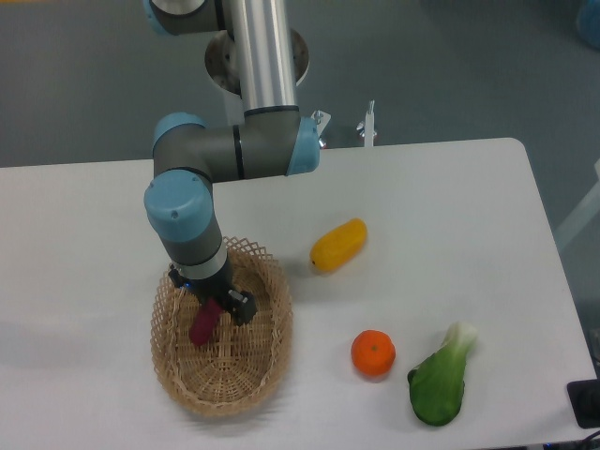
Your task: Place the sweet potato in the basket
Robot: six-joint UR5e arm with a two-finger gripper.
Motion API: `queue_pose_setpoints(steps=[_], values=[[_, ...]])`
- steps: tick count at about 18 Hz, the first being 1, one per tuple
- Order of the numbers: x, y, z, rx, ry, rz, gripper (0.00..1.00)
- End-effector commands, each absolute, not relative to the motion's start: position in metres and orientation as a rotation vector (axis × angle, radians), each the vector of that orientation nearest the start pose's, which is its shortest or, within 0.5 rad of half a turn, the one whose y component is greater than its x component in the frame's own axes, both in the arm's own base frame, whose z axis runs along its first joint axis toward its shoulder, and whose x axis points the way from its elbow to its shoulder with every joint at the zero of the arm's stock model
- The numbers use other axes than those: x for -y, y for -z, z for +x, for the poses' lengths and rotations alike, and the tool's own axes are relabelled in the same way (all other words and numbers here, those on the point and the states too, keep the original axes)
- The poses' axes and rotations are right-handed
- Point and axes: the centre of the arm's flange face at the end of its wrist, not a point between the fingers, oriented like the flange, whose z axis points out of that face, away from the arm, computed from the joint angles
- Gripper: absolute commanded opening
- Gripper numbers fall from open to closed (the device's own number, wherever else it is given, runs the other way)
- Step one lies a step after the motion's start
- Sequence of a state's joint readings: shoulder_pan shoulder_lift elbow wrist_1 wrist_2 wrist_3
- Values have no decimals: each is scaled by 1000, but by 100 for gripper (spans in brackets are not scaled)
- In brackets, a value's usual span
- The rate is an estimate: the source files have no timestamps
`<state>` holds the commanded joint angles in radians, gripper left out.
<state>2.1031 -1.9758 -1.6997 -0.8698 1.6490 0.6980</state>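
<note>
The magenta-purple sweet potato (202, 322) is tilted inside the oval tan wicker basket (267, 361) at the front left of the table, low over its woven bottom. My gripper (214, 302) points down into the basket and is open at the sweet potato's upper end. One dark finger (241, 307) shows to the right of the tuber. I cannot tell whether the sweet potato's lower end touches the basket floor.
A yellow oblong fruit (338, 244) lies to the right of the basket. A round orange (373, 353) and a green leafy vegetable (439, 386) lie at the front right. The table's front edge runs close to the vegetable.
</note>
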Motion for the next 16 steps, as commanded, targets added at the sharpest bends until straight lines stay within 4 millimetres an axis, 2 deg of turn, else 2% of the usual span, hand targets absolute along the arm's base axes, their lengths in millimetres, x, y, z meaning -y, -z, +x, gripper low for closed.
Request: queue_pose_setpoints(steps=[2,6,8,11,16], values=[[-600,-288,-219,-214,-273,-3006,100],[-574,-346,-294,-66,-374,-2935,100],[-546,-370,-330,-71,-422,-2927,100],[-499,-387,-376,-162,-436,-2974,100],[-424,-414,-430,-407,-427,-3028,100]])
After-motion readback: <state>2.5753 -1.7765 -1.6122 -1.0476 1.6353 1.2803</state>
